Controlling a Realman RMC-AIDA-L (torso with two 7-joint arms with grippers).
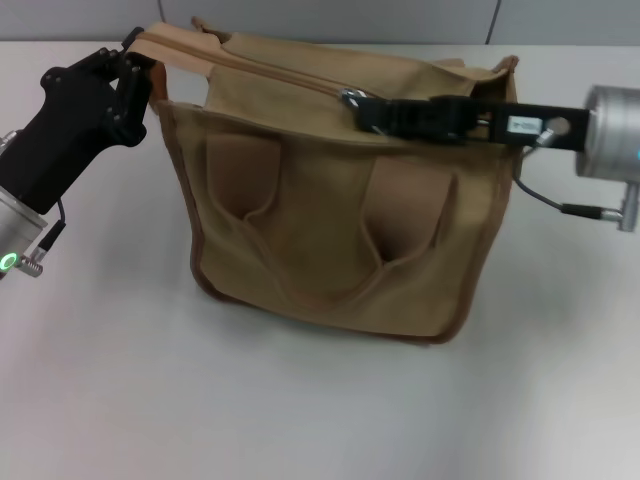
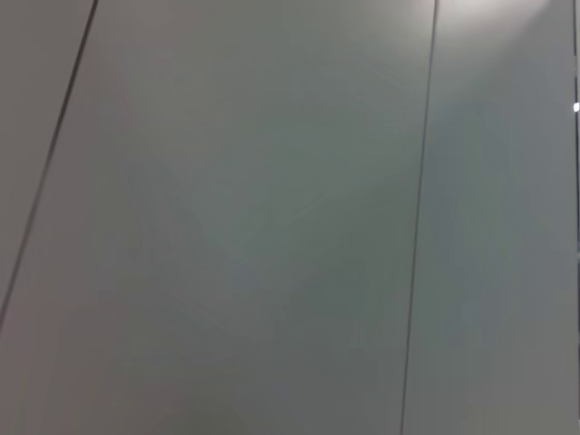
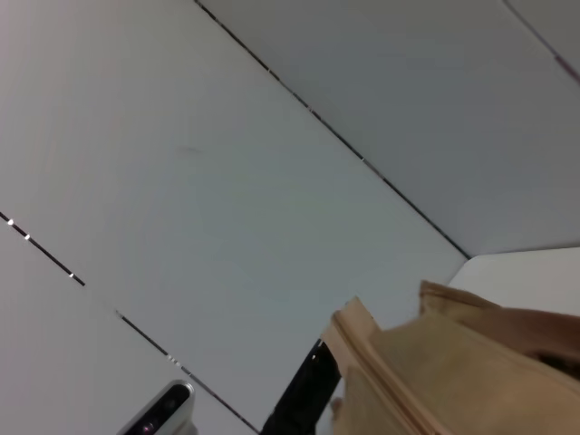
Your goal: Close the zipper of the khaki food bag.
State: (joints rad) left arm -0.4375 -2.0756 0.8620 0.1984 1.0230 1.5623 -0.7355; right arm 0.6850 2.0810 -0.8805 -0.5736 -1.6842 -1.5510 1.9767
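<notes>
The khaki food bag (image 1: 320, 230) stands upright on the white table, handle straps hanging down its front. The zipper (image 1: 260, 68) runs along the top panel. Its silver pull (image 1: 350, 97) sits right of the middle. My right gripper (image 1: 362, 108) reaches in from the right over the bag's top and is shut on the pull. At the bag's far left top corner, my left gripper (image 1: 148, 68) is shut on the bag's end. The right wrist view shows the bag's top edge (image 3: 462, 381) and the dark left gripper (image 3: 304, 399) beyond it. The left wrist view shows only wall.
White table surface (image 1: 300, 420) spreads in front of and beside the bag. Grey wall panels (image 1: 350, 20) rise close behind it. A cable (image 1: 545, 200) hangs from my right wrist beside the bag's right edge.
</notes>
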